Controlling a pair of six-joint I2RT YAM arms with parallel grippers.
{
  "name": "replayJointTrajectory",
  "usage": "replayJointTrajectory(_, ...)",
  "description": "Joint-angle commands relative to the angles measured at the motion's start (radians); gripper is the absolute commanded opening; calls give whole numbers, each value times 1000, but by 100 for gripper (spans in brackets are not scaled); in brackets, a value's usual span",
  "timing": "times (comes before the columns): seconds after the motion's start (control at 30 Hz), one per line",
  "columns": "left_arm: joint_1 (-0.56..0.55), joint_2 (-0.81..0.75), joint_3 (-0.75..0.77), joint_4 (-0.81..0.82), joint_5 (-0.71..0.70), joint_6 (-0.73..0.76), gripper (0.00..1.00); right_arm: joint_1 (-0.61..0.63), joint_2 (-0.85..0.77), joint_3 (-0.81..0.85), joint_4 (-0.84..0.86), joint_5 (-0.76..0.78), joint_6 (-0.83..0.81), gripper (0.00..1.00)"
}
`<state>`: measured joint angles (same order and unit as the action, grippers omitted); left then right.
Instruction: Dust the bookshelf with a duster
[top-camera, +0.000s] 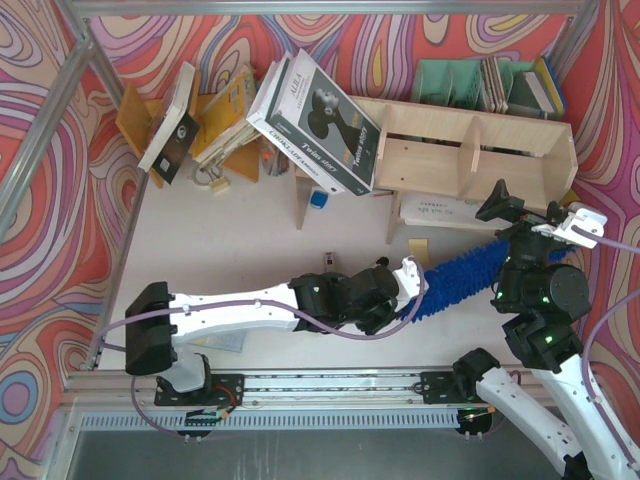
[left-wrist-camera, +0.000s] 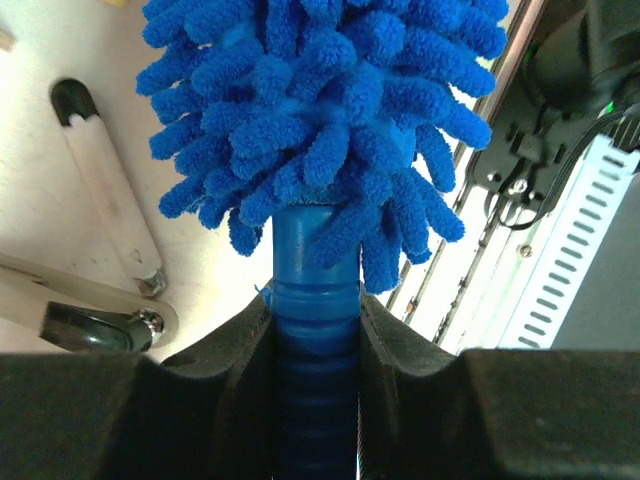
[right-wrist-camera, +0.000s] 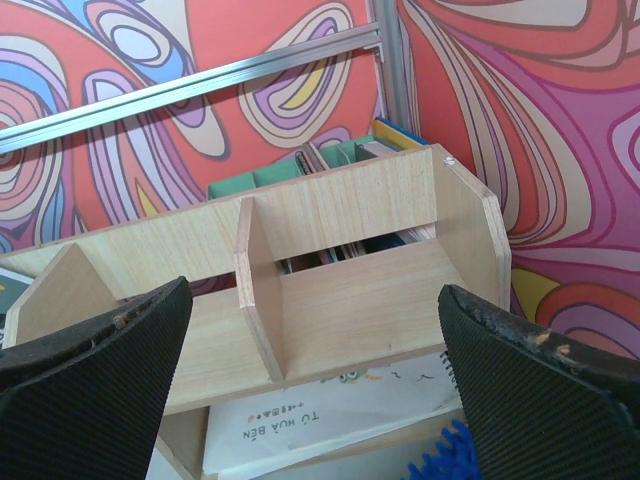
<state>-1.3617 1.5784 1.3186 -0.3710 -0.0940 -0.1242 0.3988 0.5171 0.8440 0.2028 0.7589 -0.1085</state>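
Two claws: left claw (left-wrist-camera: 315, 330) pinching duster (left-wrist-camera: 320, 120) handle; right claw (right-wrist-camera: 318, 370) spread, facing bookshelf (right-wrist-camera: 340, 210).
Handling: likely light, floppy fluff; best gripped at stiff ribbed handle.

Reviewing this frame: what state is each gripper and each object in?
left gripper: shut on the duster's handle.
right gripper: open, empty, facing the bookshelf.
duster: held by its handle, fluffy head pointing toward the bookshelf's right end.
bookshelf: standing, compartments open to the front.
black-and-white box: tilted, leaning at the bookshelf's left end.
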Motion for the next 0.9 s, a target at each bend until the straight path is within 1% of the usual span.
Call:
replayJointTrajectory(0.0, 18, 58, -38, 64, 52, -18, 0, -3, 0, 7, 22, 7, -8, 99)
replayJointTrajectory(0.17, 30, 104, -67, 96, 44, -26, 0, -4, -1, 8, 19, 8, -9, 99)
replayJointTrajectory(0.4, 50, 94, -107, 100, 35, -36, 0, -4, 7, 6, 18, 8, -10, 99)
replayJointTrajectory(0.5, 47, 42, -107, 70, 44, -39, 0, -3, 9, 4, 22, 9, -10, 99)
replayJointTrajectory(0.73, 46, -142, -143, 67, 73, -35, 0, -4, 14, 1, 30, 11, -11, 99)
replayJointTrajectory(0.87, 46, -200, -148, 35, 67, -33, 0, -3, 20, -2, 29, 13, -10, 99)
